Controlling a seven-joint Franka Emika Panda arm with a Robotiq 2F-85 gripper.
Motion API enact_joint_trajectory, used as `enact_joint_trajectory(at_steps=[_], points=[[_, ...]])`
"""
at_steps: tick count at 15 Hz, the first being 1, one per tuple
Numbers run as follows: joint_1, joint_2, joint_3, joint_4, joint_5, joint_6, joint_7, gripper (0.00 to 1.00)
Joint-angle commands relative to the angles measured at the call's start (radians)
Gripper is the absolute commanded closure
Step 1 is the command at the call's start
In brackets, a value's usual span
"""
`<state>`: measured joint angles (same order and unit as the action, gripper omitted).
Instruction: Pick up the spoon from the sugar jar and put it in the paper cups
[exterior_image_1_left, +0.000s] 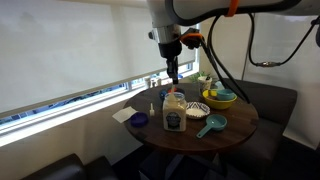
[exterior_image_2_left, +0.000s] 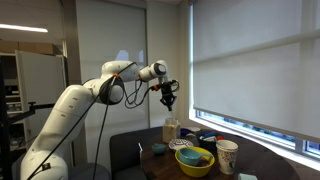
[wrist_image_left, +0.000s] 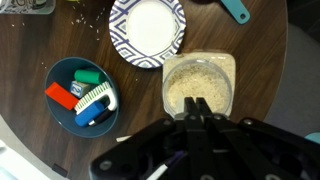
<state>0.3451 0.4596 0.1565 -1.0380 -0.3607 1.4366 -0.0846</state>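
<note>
**End effector above sugar jar: transfer hazards and visibility limits**

The end effector (exterior_image_1_left: 172, 72) hangs directly over the open sugar jar (exterior_image_1_left: 174, 113), clear of its rim. In the wrist view its fingers (wrist_image_left: 191, 108) are drawn close together. A pale utensil shows below the fingertips, reaching toward the jar, and its thin handle seems to be gripped.

Hazards:
- A thin handle pinched off-centre could swivel or slip during the transfer, and grains would scatter on the table (exterior_image_1_left: 235, 125).
- The yellow bowl (exterior_image_2_left: 193, 160) stands between the jar and the paper cups (exterior_image_2_left: 227, 155), so a low path risks striking it.
- The light cups could tip if the spoon is lowered against their rim.

Visibility limits: the cups lie mostly outside the wrist view, and their count is unclear.
</note>
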Motion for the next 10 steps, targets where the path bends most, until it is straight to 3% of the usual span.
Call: enact_joint_trajectory(at_steps=[1,5,10], points=[[-0.067,-0.086,0.025,-0.083,0.109,0.111,-0.066,0.99],[-0.137,-0.128,0.039,-0.143,0.262,0.220,-0.192,0.99],[-0.180,-0.175,0.038,-0.213,0.368,0.197,-0.276,0.99]])
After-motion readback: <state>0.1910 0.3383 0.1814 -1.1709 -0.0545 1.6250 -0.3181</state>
